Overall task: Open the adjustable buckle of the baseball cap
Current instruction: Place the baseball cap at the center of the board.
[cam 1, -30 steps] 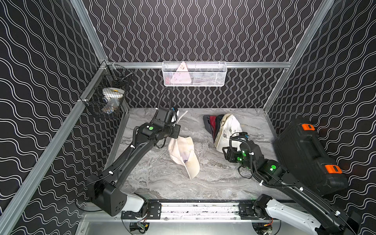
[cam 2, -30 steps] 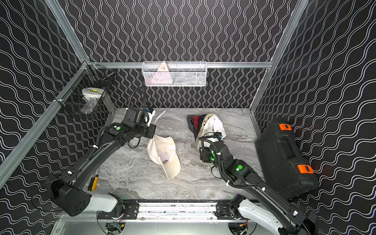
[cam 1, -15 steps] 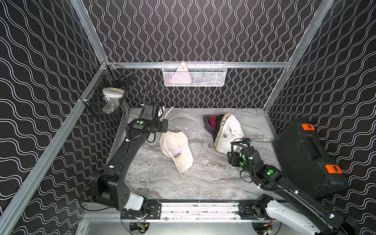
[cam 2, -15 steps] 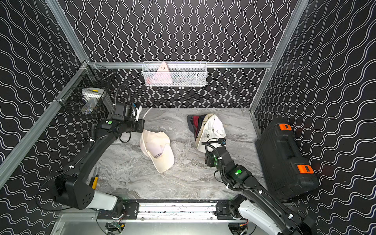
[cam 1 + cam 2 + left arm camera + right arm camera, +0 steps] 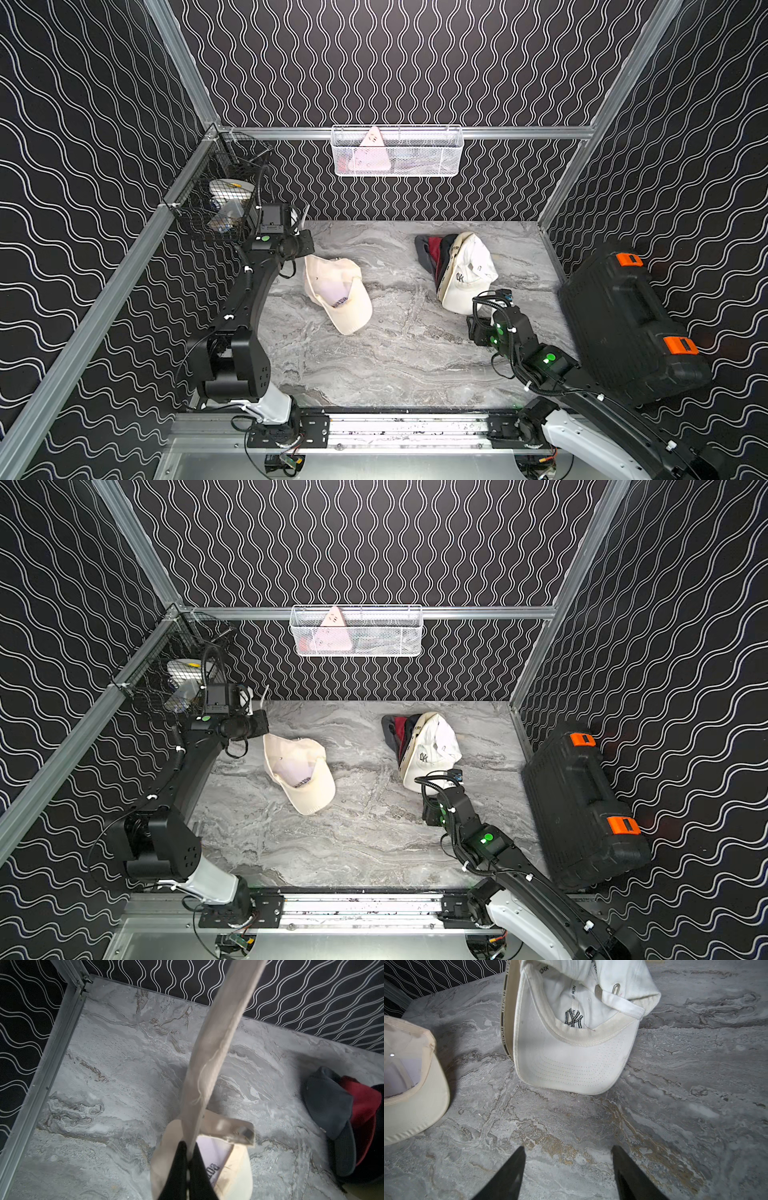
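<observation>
Only your left wrist view shows it: left gripper clamped on strap of beige cap, well apart from white cap. Right gripper spread wide, near white cap.

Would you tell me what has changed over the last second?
The left gripper, shut on the strap, has swung left and back, dragging the cream cap that way across the table. The right gripper has drawn back toward the front, away from the cap pile, jaws open and empty. The cap pile and black case stayed put.
</observation>
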You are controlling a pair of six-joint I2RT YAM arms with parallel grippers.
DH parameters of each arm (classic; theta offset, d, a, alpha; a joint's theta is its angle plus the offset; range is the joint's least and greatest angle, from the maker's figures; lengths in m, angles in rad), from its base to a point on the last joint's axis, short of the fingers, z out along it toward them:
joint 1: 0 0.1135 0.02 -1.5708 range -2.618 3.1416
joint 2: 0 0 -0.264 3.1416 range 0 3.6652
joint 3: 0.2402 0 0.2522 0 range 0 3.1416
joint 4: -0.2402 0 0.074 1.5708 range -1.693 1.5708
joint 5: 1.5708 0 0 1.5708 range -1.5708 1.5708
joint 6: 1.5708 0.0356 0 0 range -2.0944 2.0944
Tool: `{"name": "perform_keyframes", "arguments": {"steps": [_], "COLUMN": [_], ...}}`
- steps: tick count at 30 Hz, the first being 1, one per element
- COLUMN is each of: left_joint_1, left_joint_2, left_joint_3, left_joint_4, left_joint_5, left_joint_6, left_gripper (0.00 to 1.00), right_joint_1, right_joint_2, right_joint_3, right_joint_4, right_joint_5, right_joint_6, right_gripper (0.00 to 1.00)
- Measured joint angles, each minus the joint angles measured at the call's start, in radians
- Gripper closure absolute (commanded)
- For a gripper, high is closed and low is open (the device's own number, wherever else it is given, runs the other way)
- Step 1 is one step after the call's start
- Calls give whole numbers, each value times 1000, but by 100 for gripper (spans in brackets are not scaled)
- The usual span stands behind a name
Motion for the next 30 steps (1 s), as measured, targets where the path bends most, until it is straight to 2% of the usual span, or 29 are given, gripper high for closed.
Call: {"name": "perform_keyframes", "arguments": {"steps": [14,30], "left_joint_1": [89,103], "left_joint_2": [82,201], "left_joint_3": [119,229], "left_joint_4": [14,12], "left_joint_5": [-82,-122], "left_joint_6": [-40,-51], "left_gripper": [100,100], "right_joint_1": [-45,-56], "right_joint_2": [25,8], "right_joint_3": [-47,-94], "right_joint_4": [43,73], "right_joint_5": [-48,-66], "right_joint_6": [8,24], "right_gripper": [33,32]}}
